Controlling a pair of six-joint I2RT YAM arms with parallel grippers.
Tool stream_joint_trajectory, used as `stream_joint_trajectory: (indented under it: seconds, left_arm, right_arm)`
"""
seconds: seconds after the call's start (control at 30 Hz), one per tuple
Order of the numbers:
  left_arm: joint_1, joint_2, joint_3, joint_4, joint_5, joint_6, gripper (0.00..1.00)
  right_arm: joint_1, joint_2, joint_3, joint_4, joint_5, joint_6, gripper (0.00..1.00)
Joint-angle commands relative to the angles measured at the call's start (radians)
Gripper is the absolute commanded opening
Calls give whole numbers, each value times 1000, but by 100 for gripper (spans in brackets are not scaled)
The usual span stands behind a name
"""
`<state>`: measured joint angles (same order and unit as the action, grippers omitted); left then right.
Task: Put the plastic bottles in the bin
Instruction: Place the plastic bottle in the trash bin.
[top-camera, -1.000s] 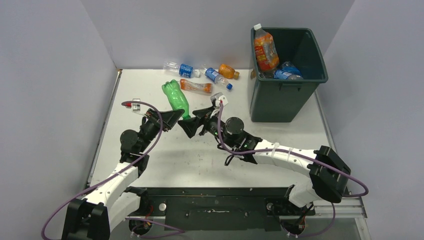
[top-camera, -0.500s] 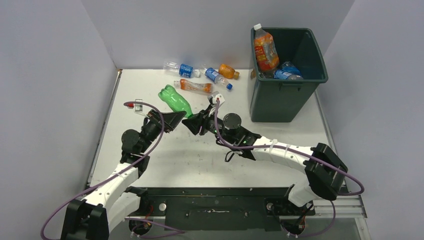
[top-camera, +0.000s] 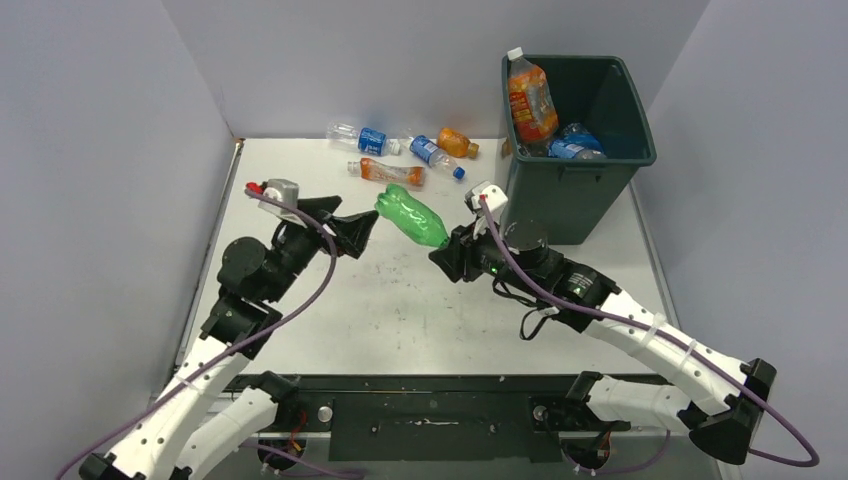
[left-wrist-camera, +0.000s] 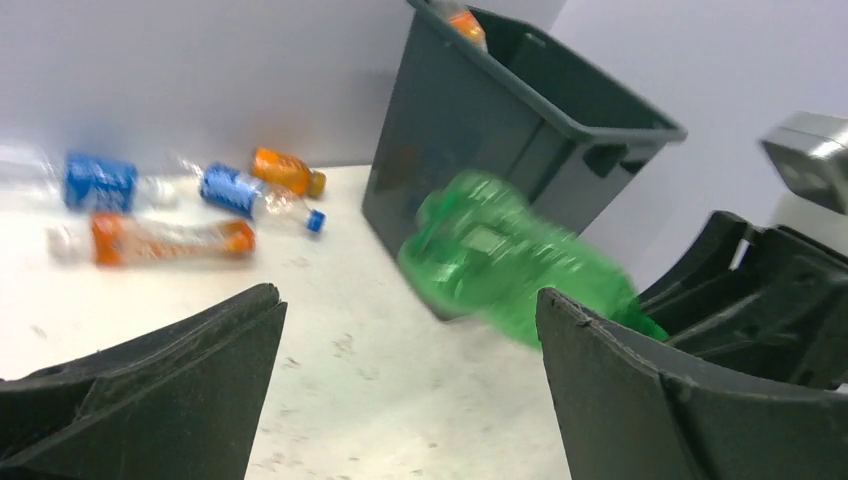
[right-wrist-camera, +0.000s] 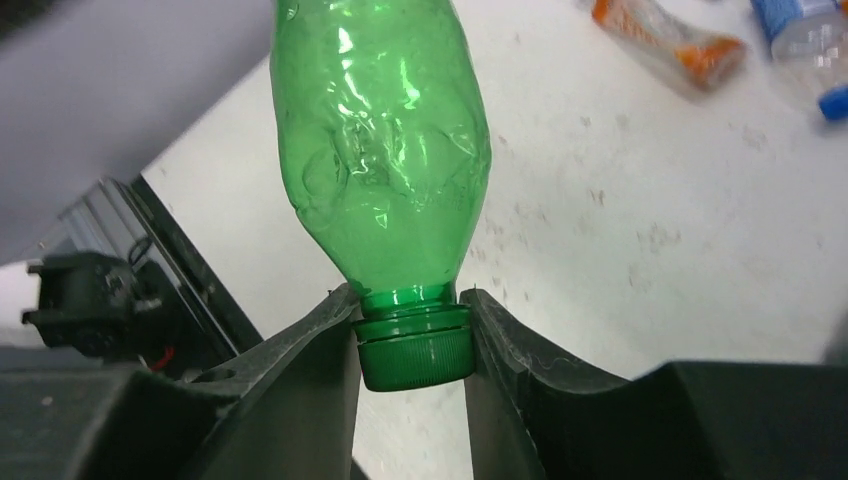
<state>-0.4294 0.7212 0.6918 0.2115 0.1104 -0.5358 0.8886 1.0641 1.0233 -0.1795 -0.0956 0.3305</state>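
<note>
Overhead, scuffed white table (top-camera: 400, 320) (grey walls (top-camera: 350, 60)), left jaws spread wide, right jaws pinching green bottle (top-camera: 412, 215).

The flat white table (top-camera: 330, 310) was scuffed with small dark marks across its middle. Near its far edge lay four small plastic bottles on their sides, grouped close together. A clear bottle with a blue label (top-camera: 362, 138) lay farthest left, and a clear bottle with an orange label (top-camera: 388, 172) lay just in front of it. To their right was a blue-labelled bottle with a blue cap (top-camera: 436, 156), with a stubby orange bottle (top-camera: 456, 143) just beside it at the back. The tall dark green rectangular plastic bin (top-camera: 560, 200) stood upright at the far right, near the bottles but apart from them.
</note>
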Motion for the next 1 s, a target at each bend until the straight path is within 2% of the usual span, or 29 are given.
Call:
stream_joint_trajectory:
  seconds: [0.0, 0.07, 0.2, 0.27, 0.37, 0.47, 0.63, 0.8, 0.97]
  left_arm:
    - [-172, 36, 255, -404, -88, 624, 96]
    - [-259, 16, 273, -443, -64, 829, 96]
    - [-413, -58, 217, -498, 10, 1251, 96]
    - [-457, -23, 259, -587, -20, 1388, 96]
    - [-515, 72, 305, -720, -84, 1518, 96]
    - [-596, 105, 266, -686, -143, 1585, 96]
    - [-680, 181, 267, -657, -128, 1604, 96]
    - [-698, 236, 275, -631, -162, 1611, 96]
    - [-701, 271, 246, -526, -223, 1579, 99]
  right_arm:
    - [-6, -31, 42, -418, 44, -19, 5]
    - [-5, -40, 51, -482, 23, -6, 5]
    - [-3, -43, 89, -567, -77, -21, 5]
    - [-4, -46, 112, -584, -111, -39, 5]
    - [-2, -35, 160, -606, -181, -68, 5]
    - [2, -11, 202, -632, -221, -94, 5]
    - [12, 13, 234, -653, -223, -110, 5]
    - [18, 23, 253, -661, -217, -119, 5]
    - [30, 19, 245, -646, -222, -117, 5]
